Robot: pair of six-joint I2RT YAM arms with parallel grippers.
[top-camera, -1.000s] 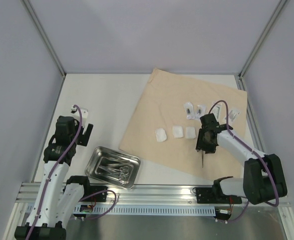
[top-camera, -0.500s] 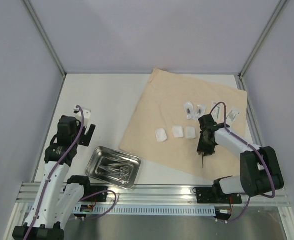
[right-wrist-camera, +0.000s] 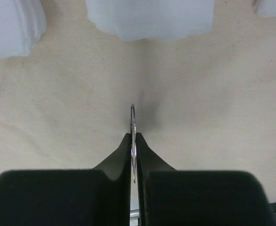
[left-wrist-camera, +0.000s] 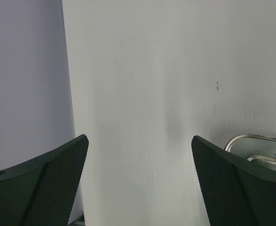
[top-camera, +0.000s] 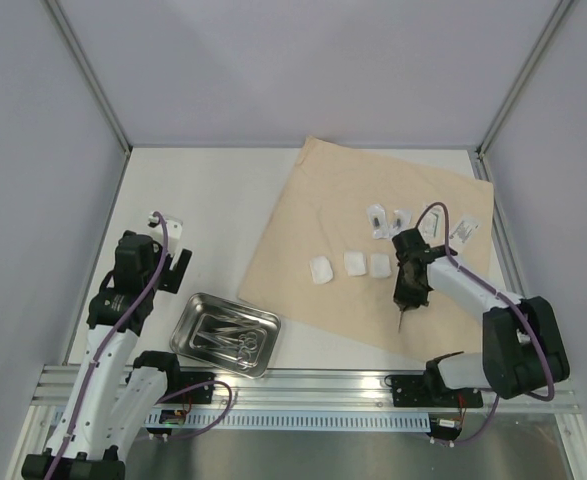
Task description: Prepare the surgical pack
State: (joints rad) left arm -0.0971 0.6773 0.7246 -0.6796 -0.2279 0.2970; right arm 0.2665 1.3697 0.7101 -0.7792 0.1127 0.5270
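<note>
Top external: the right tool (top-camera: 408, 298) hangs over the tan wrap sheet (top-camera: 323, 200), pinching tweezers (top-camera: 403, 318). The steel tray (top-camera: 186, 328) sits on the tabletop (top-camera: 213, 200) near the left tool (top-camera: 176, 270). Left wrist: that tool gapes wide, empty (tray rim at right). Right wrist: fingers (right-wrist-camera: 58, 197) clamp the thin tweezers above the sheet, gauze pads (right-wrist-camera: 149, 16) beyond.

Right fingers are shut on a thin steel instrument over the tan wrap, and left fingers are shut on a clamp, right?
Not quite. The left wrist view shows the left fingers open and empty over bare table beside the tray. The rest holds: the right fingers are shut on the thin steel instrument over the tan wrap.
</note>
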